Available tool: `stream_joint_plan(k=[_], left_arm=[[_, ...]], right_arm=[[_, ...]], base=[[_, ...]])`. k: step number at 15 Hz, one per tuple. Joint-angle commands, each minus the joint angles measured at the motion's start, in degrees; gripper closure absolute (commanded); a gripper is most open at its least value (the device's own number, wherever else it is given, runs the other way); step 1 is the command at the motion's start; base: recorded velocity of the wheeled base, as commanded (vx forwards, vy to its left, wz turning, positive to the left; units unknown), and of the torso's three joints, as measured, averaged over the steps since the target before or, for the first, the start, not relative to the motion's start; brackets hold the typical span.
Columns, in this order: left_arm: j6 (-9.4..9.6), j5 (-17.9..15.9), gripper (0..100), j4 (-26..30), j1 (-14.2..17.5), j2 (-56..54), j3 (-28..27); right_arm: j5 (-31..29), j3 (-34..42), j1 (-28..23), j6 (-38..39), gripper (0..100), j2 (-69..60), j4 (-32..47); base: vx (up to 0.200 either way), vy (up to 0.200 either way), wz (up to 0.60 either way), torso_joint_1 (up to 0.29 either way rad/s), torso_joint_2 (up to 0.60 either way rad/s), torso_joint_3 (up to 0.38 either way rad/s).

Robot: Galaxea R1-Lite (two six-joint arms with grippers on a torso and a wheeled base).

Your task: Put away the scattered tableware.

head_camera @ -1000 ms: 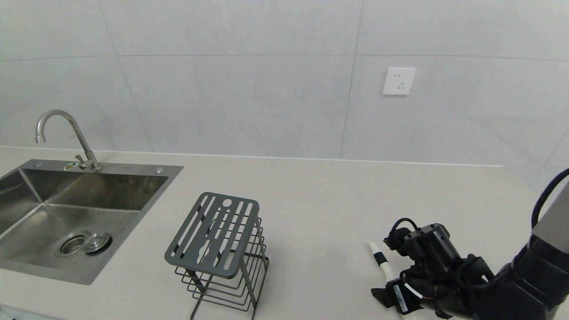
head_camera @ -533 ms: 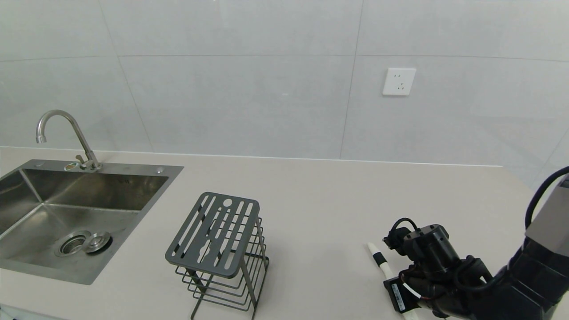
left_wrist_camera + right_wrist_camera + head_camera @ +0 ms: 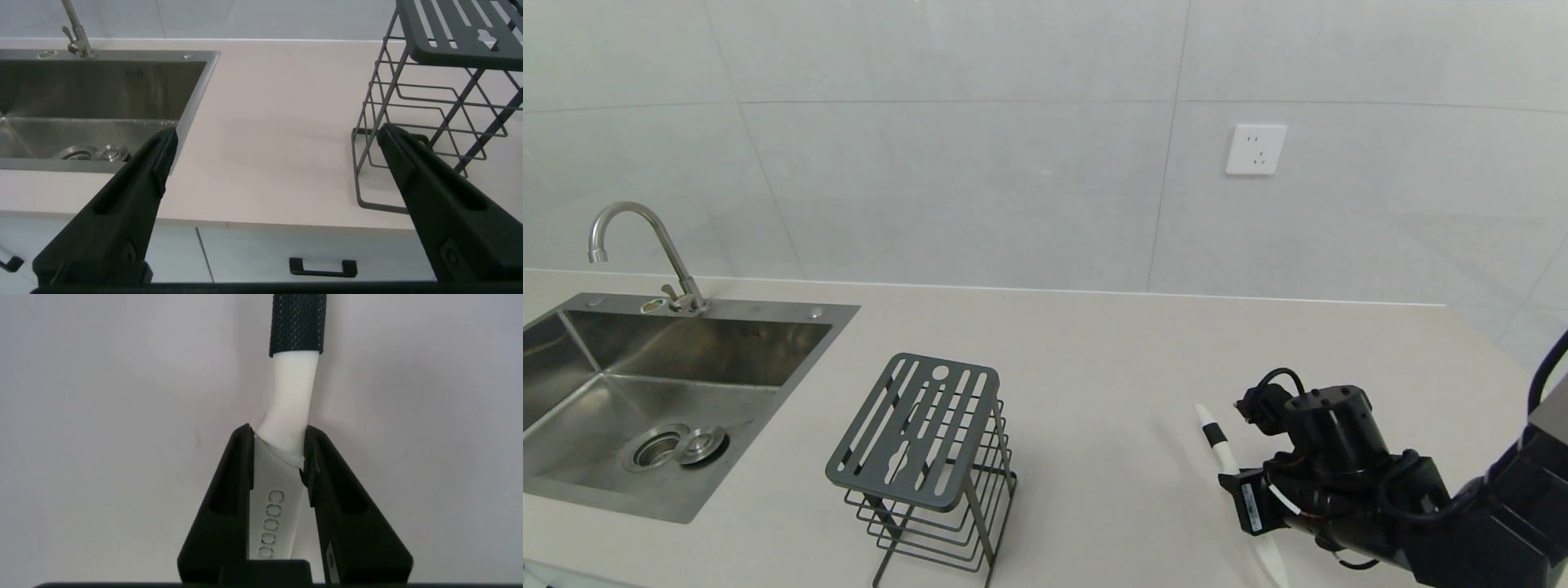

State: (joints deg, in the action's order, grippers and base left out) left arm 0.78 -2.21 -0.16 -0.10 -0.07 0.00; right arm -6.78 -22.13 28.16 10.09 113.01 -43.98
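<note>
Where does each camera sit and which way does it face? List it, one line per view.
Head view: on the head, facing forward and down at counter, sink, rack and knife; right arm shows.
Left wrist view: on the left wrist, facing across the counter toward sink and rack; open left gripper frames it.
Right wrist view: on the right wrist, facing the counter; the right gripper clamps the knife.
Shared: head and left wrist both show sink and rack.

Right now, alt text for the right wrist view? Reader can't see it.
The right hand is shut on a white knife-like utensil with a black textured band, gripping where the white handle meets a blade with a row of small holes. Behind it is a plain pale countertop.
</note>
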Motion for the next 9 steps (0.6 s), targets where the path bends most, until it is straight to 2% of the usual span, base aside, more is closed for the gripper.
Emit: stream_joint_plan(k=[1,5,8,9], left_arm=[[0.01,0.0,0,0.0,0.0,0.1,0.0],[0.19,-0.2,0,0.0,0.0,0.1,0.0],[-0.08,-0.3,0,-0.2,0.0,0.1,0.0],[-0.16,-0.3,0,-0.2,0.0,0.1,0.0]], right_arm=[[2.4,0.2,-1.7,-2.4,100,-1.1,-6.3],[8.5,-0.2,-2.2,-8.2,100,-1.2,-20.4],[22.2,0.1,-3.6,-15.4,100,-0.9,-34.9],[26.2,0.7,-4.3,-17.3,100,-0.9,-37.1]], base=[[0.0,0.0,0.0,0.0,0.0,0.0],[0.0,0.0,0.0,0.0,0.0,0.0],[0.0,0.0,0.0,0.0,0.0,0.0],[0.0,0.0,0.0,0.0,0.0,0.0]])
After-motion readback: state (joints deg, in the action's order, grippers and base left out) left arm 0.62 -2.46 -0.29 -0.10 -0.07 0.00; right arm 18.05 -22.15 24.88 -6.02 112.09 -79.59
